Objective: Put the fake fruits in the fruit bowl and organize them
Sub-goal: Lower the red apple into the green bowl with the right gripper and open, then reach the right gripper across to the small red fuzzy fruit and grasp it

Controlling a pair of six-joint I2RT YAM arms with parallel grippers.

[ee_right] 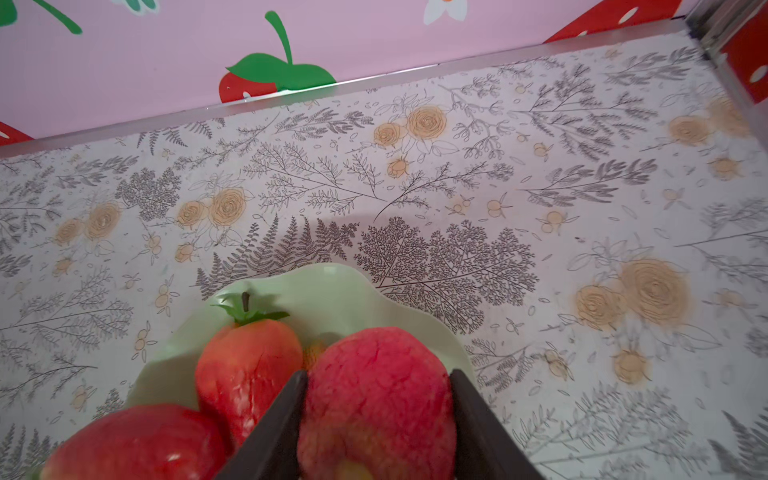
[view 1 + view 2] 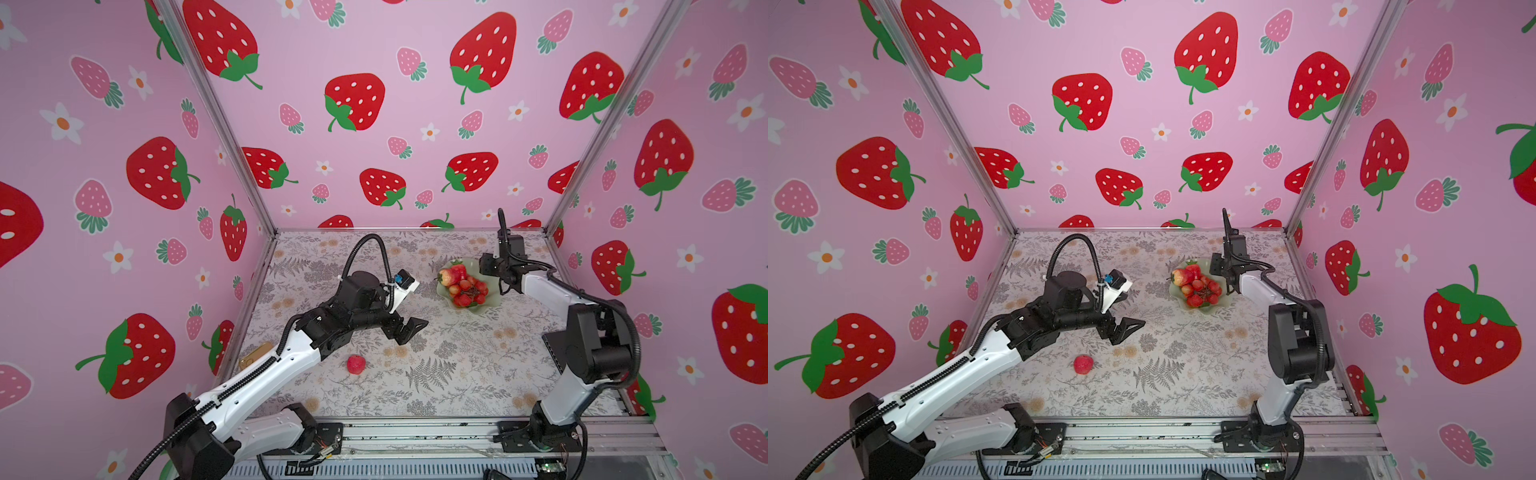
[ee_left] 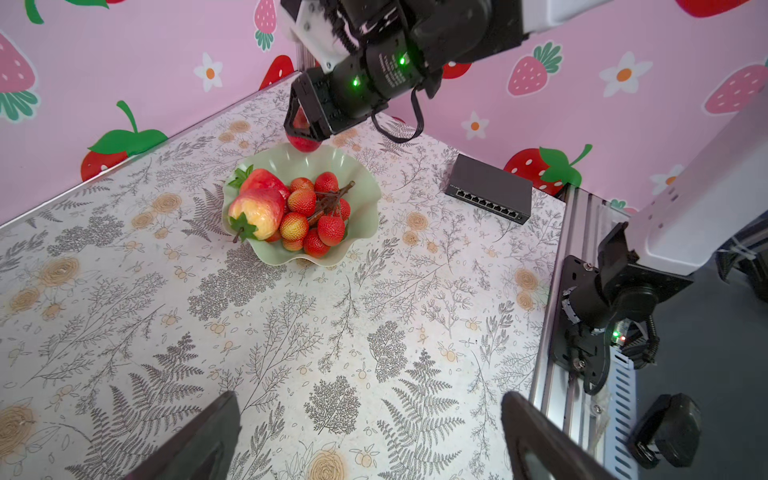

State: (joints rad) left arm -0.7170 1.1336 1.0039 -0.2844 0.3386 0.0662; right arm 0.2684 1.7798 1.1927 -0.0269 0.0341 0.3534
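The pale mint, glossy fruit bowl [image 3: 368, 199] with its wavy rim sits back right on the floral surface [image 3: 374, 332]. Inside lie two red-yellow strawberries [image 3: 257, 214] with green caps, beside a berry bunch [image 3: 318, 216] of red-orange berries on dark stems. The right gripper [image 1: 377, 376] has its fingers clamped on a matte round red fruit [image 1: 374, 419] over the bowl's edge. A second round red fruit [image 2: 356, 364] lies on the surface, well apart from the bowl. The left gripper [image 2: 413, 330] has its fingers wide apart.
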